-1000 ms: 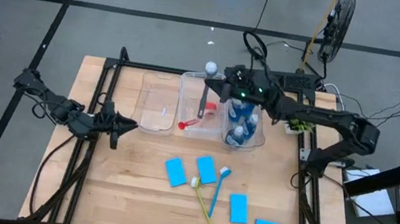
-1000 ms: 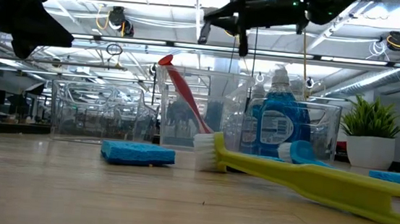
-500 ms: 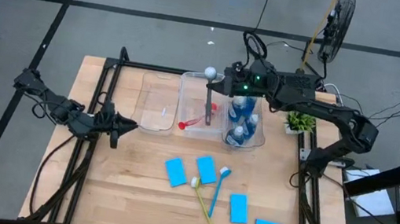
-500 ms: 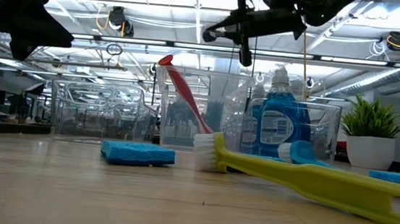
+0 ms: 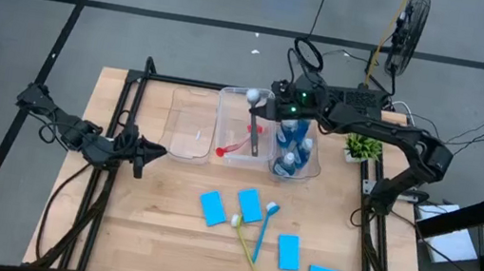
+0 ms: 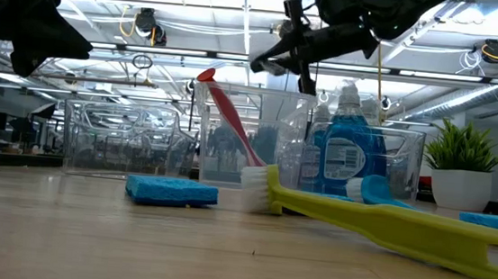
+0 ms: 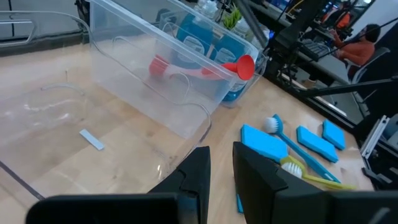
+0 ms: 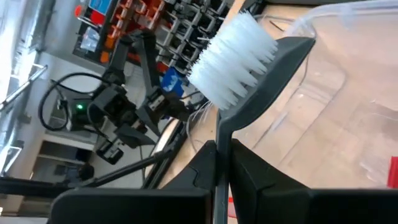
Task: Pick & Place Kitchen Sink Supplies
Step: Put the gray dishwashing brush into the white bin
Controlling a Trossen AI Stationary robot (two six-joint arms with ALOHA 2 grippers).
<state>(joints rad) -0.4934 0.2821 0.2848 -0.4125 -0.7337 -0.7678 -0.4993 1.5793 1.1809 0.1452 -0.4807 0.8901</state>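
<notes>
Right gripper (image 5: 263, 112) reaching in from the right, arm stretched level above the middle clear bin (image 5: 232, 149), wrist turned toward the left. Fingers clamped on the handle of the grey brush (image 5: 255, 118); white bristle head (image 8: 233, 59) at the far end by the bin's far rim, handle running toward the near side, long axis roughly far-to-near and tilted down into the bin. Held well above the table in the low view (image 6: 305, 38).

Left gripper (image 5: 146, 150) parked at the table's left, pointing right, raised well above the table near the empty left bin (image 5: 189, 126); fingers (image 7: 194, 177) slightly apart, holding nothing.

Labels on the blue bottles (image 6: 343, 148) too small to read.

Red brush (image 5: 232, 148) leaning inside the middle bin. Yellow-green brush (image 5: 245, 242) and blue brush (image 5: 265, 227) lying crossed on the near table, heads toward the far side. Four light-blue sponges (image 5: 212, 207) scattered around them.
</notes>
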